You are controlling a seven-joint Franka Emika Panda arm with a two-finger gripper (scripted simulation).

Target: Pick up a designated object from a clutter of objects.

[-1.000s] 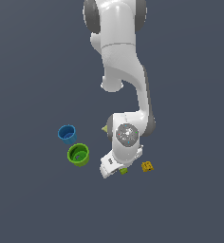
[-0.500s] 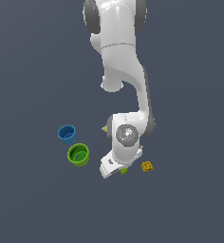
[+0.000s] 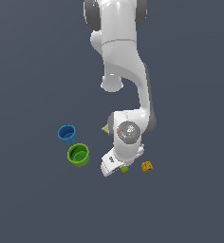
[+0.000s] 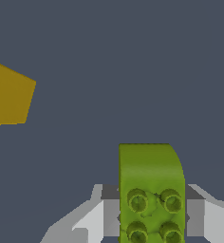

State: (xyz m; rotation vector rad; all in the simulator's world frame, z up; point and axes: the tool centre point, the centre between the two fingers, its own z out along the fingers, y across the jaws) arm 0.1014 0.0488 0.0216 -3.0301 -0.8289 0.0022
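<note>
Wrist view: lime-green brick (image 4: 151, 190) sits between the two fingers (image 4: 96, 218) of the hand (image 4: 152, 216), studs facing the camera, four studs visible. Finger pads flank it on both sides and look closed against it, so the hand is pinching the brick. Beyond it, part of the orange-yellow brick (image 4: 9, 95) shows at the frame edge, apart from the green one, on the dark counter (image 4: 133, 57).

Exterior view: hand (image 3: 116, 167) is low over the counter (image 3: 38, 204), arm bent down from above. Lime-green brick (image 3: 125, 169) shows as a small green bit at the hand's lower edge. Orange-yellow brick (image 3: 147, 166) lies just beside it toward the exterior view's right, not touching. Green cup (image 3: 78, 154) is toward the exterior view's left of the hand, blue cup (image 3: 67, 134) near it, further back. Pale yellow-green square (image 3: 106, 128) peeks out behind the wrist, mostly hidden.
</note>
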